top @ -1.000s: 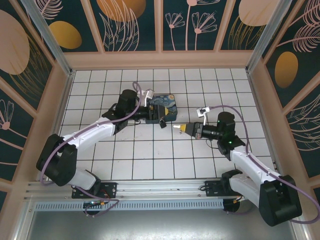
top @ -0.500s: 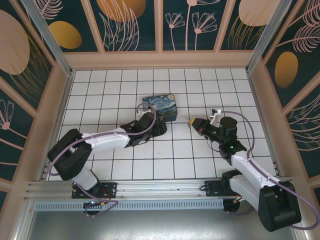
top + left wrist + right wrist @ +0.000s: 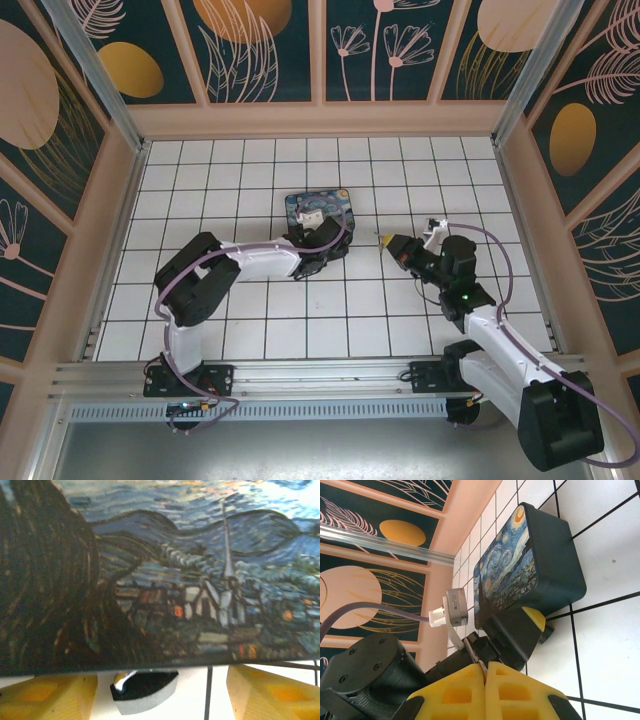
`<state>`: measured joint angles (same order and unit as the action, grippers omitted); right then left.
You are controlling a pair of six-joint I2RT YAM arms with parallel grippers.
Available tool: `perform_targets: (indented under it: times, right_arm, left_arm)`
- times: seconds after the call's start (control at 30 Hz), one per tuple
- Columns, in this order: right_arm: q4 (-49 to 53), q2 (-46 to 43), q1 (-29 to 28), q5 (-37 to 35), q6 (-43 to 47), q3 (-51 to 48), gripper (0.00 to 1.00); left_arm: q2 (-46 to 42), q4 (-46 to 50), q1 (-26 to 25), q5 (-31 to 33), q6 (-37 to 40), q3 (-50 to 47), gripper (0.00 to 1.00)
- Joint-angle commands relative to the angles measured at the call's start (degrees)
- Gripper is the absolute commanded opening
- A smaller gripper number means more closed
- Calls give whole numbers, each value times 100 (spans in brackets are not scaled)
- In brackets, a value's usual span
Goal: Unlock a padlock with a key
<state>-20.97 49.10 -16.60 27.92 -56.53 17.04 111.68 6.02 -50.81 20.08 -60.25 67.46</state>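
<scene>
Starry Night tin (image 3: 510,570): mid-table | my left claw (image 3: 162,695): jaws wide, at tin's near side, straddling padlock (image 3: 142,690) without touching | my right claw (image 3: 485,667): right of tin, pinched on key (image 3: 475,655) | padlock: on white tiles, just beside tin | key: thin sliver between my right fingertips

**Left arm shifts to tin, right backs off**

Left tool (image 3: 322,247) dropped to the desk (image 3: 300,320), then slid right, now against tin's (image 3: 312,204) near side. Right tool (image 3: 384,240), pinching key (image 3: 472,652), pulled back rightward and turned.
</scene>
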Motion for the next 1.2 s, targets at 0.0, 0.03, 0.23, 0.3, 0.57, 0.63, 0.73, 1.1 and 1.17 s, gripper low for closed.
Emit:
perform_targets:
  times: [0.0,0.03,0.23,0.3,0.57,0.63,0.73,1.1,1.17]
  right_arm:
    - [-56,-89,-37,-50,-26,-127,0]
    - [-43,-90,-37,-50,-7,-131,0]
    - [-100,-33,-40,32,103,-135,0]
    - [-107,9,-38,66,133,-141,0]
    - [74,-261,-37,163,161,-404,0]
    - [100,-355,-37,130,149,-524,0]
    - [248,-393,-70,82,266,-578,0]
    - [-45,-53,-902,-822,748,-694,0]
    - [-123,-208,-915,-1058,853,-768,0]
  left_arm:
    - [283,636,-17,237,-267,373,67]
    - [323,697,-25,252,-343,409,65]
    - [502,912,-18,304,-640,532,58]
    - [581,1023,-19,326,-731,618,52]
    - [550,997,-25,90,-454,761,36]
    - [490,980,-22,-49,-383,788,32]
    - [415,1006,-19,-272,-283,870,29]
    - [-132,691,279,-2485,-454,852,27]
    - [-249,618,400,-2991,-591,817,28]
